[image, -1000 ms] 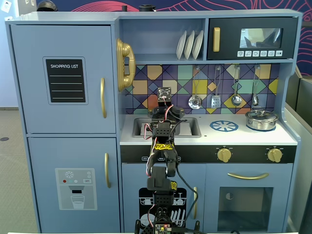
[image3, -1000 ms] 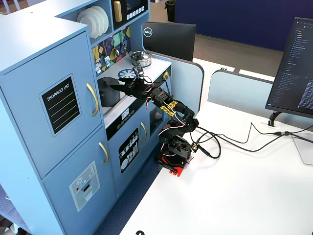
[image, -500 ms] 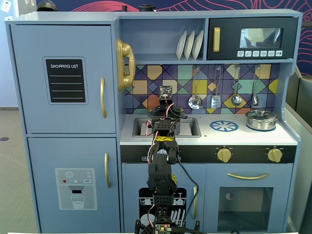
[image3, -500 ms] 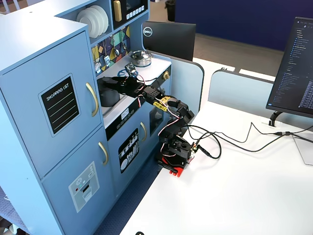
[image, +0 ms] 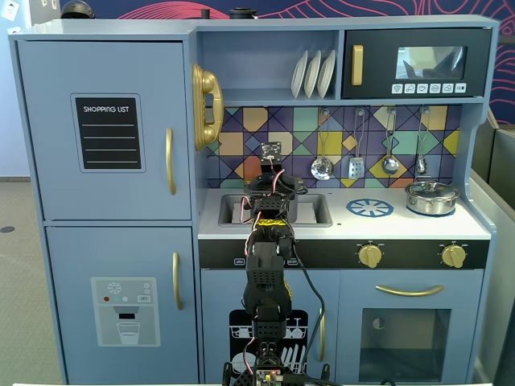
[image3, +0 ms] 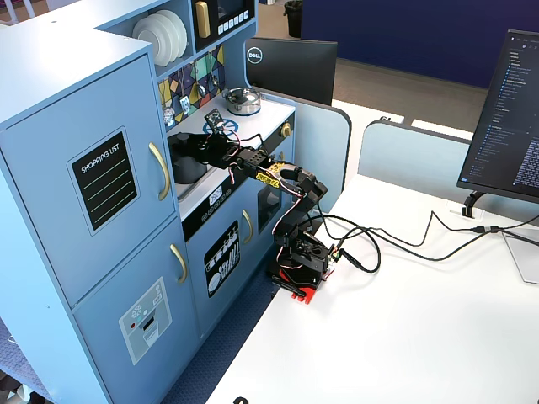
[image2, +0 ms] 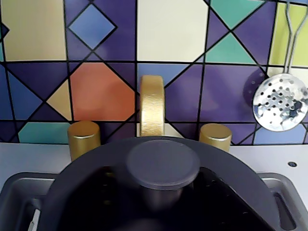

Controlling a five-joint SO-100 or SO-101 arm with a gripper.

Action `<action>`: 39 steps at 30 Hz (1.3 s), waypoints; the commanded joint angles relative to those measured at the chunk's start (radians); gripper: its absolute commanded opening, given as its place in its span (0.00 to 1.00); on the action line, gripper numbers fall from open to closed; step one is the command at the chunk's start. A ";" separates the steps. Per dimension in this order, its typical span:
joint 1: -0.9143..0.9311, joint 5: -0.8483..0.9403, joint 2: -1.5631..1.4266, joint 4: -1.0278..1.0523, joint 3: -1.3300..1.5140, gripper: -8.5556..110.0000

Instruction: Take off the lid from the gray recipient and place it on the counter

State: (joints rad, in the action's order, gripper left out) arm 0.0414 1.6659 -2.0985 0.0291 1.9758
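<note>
Filling the bottom of the wrist view, the lid [image2: 159, 192] shows as a broad matte dark-gray disc with its round flat knob [image2: 162, 163] at the middle, directly under the camera. It sits on the gray recipient [image3: 187, 160], which stands in the recessed sink [image2: 14, 190] of the counter [image: 346, 223]; in a fixed view the tall dark pot is seen just behind the arm's wrist. Behind the lid rise the gold faucet [image2: 152, 105] and two gold tap knobs [image2: 83, 138], against the colourful tiled backsplash [image2: 96, 48], with a perforated skimmer [image2: 280, 102] hanging at the right. The arm [image: 265, 273] reaches up from the table [image3: 404, 337] and over the counter edge to the sink. The fingers appear to be down at the lid, but neither fixed view nor the wrist view shows them clearly, so I cannot tell whether they are apart or closed. Farther right on the counter lie the blue burner print [image: 369, 207] and the silver pot [image: 431, 197].
</note>
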 commanded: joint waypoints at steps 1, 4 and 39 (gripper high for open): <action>-0.008 0.006 0.000 -0.029 -0.058 0.07; -0.006 -0.003 -0.002 -0.035 -0.063 0.07; 0.466 -0.046 -0.115 0.044 -0.149 0.07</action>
State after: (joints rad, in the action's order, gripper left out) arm 0.4310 1.6352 -2.1629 0.0782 1.8285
